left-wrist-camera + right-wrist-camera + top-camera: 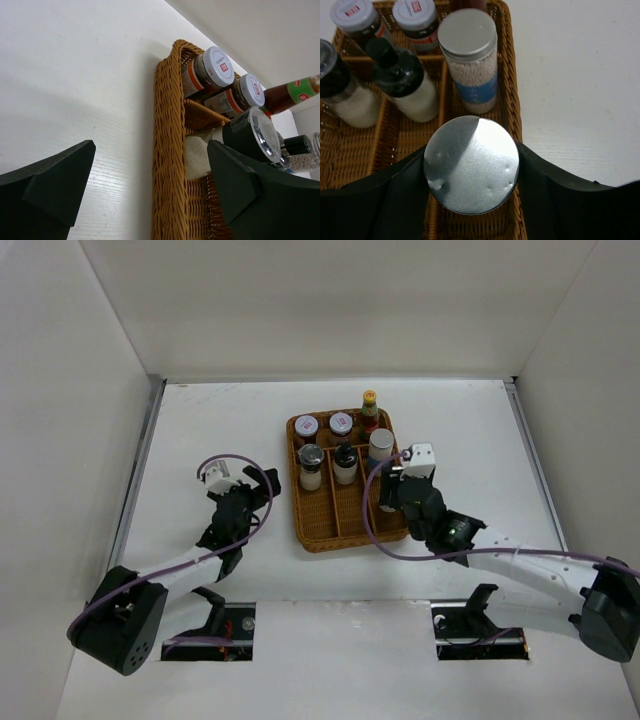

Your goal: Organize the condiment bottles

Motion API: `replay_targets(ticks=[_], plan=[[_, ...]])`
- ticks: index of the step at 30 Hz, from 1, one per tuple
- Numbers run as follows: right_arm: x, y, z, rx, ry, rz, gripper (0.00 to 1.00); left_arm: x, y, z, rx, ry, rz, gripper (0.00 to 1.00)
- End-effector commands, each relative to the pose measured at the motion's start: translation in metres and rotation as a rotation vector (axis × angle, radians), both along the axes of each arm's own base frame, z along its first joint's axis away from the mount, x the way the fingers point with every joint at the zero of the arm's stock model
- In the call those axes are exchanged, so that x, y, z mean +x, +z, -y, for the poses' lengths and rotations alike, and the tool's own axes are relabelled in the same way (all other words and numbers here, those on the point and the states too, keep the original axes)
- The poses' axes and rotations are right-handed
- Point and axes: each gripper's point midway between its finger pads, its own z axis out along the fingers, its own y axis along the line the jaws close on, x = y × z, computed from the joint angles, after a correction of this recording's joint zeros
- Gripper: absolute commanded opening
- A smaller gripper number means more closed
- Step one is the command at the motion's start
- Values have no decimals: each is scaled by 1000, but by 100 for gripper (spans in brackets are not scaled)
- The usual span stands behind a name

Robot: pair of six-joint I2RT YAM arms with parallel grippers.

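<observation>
We see one silver-lidded canister (471, 167) clamped in the right gripper (471, 152), with a black finger (405, 185) pressed against each side just under the lid. It stands upright over the right-hand lane of the wicker tray (513, 100). We cannot tell whether its base touches the tray floor.

Just beyond it in the same lane stands the second canister (470, 60), white with a blue band and pale pellets inside. It is close to the held one but apart from it.

A dark-capped shaker (397, 75) stands at the far end of the middle lane, and the other shaker (340, 90) stands beside it in the left lane. Both are upright and hold white grains.

In the far row of compartments we find two short jars (306, 426) (341, 423) with pale lids, side by side. The sauce bottle (369, 410), red-brown with a yellow cap, is at the far right corner. So all seven containers are at the tray, in its far half and right lane.

The left gripper (151, 150) hangs low over the white table (200, 420), near the tray's left wall and apart from it. Its fingers are spread wide with nothing between them.
</observation>
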Motion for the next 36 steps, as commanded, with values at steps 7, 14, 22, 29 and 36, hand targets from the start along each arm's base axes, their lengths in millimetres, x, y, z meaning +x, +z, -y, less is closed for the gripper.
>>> replay_targets(ticks=[7, 14, 22, 29, 36], plan=[[2, -12, -14, 123, 11, 6, 63, 12, 12, -7, 24, 42, 13, 100], [4, -5, -7, 145, 12, 12, 84, 19, 7, -8, 50, 60, -17, 100], [11, 70, 25, 288, -60, 180, 100, 21, 11, -9, 49, 67, -14, 100], [34, 88, 97, 526, -324, 297, 100, 26, 7, -10, 68, 76, -76, 100], [33, 32, 146, 670, -502, 242, 100, 30, 6, -16, 94, 93, -144, 100]])
